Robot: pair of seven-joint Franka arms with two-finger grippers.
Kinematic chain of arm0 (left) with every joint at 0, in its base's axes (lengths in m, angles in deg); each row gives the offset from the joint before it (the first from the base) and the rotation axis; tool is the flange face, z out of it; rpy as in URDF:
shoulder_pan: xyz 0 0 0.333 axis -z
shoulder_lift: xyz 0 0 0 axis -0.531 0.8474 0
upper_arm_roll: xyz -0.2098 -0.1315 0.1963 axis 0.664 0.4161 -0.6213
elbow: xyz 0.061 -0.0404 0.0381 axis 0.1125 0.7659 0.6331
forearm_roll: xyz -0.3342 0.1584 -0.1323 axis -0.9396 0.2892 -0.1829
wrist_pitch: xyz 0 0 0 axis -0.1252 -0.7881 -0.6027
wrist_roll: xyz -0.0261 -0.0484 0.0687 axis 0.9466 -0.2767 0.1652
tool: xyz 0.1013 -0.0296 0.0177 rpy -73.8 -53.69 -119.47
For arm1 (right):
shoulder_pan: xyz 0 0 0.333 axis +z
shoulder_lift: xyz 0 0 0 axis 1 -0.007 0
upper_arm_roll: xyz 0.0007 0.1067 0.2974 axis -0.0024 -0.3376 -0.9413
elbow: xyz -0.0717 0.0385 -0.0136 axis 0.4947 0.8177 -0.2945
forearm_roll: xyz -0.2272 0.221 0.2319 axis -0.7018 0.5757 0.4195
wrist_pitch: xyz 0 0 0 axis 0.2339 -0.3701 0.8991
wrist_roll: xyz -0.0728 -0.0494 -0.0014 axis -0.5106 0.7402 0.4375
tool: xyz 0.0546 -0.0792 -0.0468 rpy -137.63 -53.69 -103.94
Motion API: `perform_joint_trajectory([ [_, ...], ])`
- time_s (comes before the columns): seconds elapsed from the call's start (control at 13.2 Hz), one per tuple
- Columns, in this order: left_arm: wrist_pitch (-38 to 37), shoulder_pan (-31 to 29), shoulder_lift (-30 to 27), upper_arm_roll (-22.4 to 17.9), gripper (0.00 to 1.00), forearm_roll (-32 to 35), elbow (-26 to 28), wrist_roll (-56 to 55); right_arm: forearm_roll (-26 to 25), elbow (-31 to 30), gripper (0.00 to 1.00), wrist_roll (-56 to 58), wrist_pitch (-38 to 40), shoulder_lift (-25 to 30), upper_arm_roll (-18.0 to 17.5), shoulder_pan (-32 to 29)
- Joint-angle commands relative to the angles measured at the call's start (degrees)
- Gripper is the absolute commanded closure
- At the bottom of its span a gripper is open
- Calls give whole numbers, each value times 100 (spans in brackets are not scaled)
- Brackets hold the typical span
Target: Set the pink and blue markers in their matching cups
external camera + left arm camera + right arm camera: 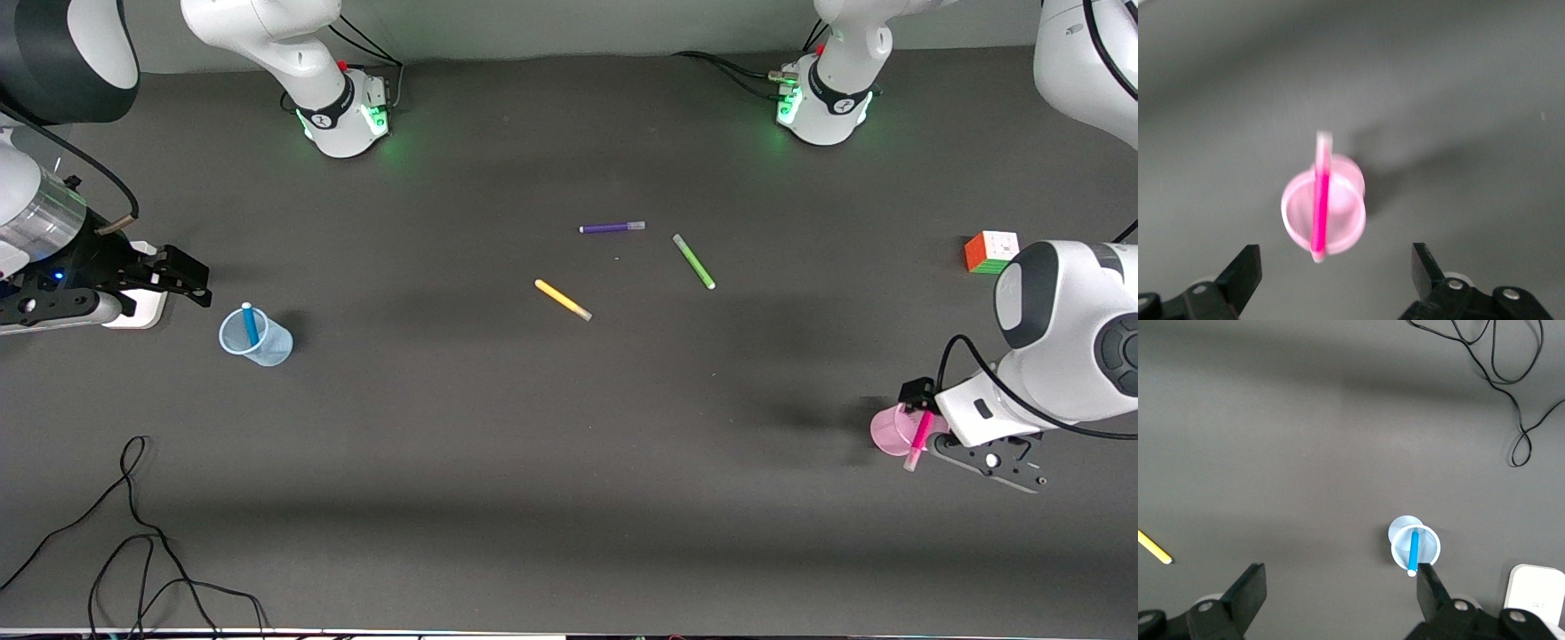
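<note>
your left gripper point(1331, 280) hangs just above the pink cup point(1323, 212), fingers point(1241, 273) spread wide and holding nothing; the cup sits between them in the left wrist view. the pink marker point(1319, 210) stands in that cup, leaning on the rim with its top end sticking out over the edge. from the front camera the left arm reaches down from the left arm's end of the table, wrist bent low, with the gripper point(965, 440) right over the pink cup point(893, 431) and the marker point(918, 439) slanting out toward the camera.

your right gripper point(1338, 600) is also spread apart and empty. it hovers at the right arm's end of the table, near the blue cup point(1415, 547); one finger tip shows just beside the cup rim in the right wrist view. the blue marker point(1412, 551) stands inside that cup, tilted. in the front view the right gripper point(173, 274) sits slightly farther from the camera than the blue cup point(258, 336) with its blue marker point(250, 324).

in the middle of the table lie a yellow pen point(562, 300), a green pen point(693, 261) and a purple pen point(612, 228), well apart from both cups. a colour cube point(989, 251) sits near the left arm's end. a loose black cable point(133, 533) curls near the table edge closest to the camera, at the right arm's end. wide bare table lies between the two cups.
</note>
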Motion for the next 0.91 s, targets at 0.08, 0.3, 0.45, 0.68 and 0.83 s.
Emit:
perform_joint_trajectory([
  [0.08,-992,-7,-1006,-19,0,-401,321,-447,97,-98,0,-113,-73,108,25,63],
  [0.3,-1292,-52,-1692,-28,0,-491,664,-510,97,-98,0,-87,-73,91,25,63],
  [0.45,-1302,-52,-2280,-46,0,-491,1120,-510,97,-98,0,-69,-73,91,25,63],
  [0.68,-1222,-52,-2809,-72,0,-700,1641,-841,88,-81,0,-148,-64,99,25,63],
  [0.83,-1240,1,-2758,-55,0,-719,1510,-1299,88,-63,0,-148,23,134,33,63],
])
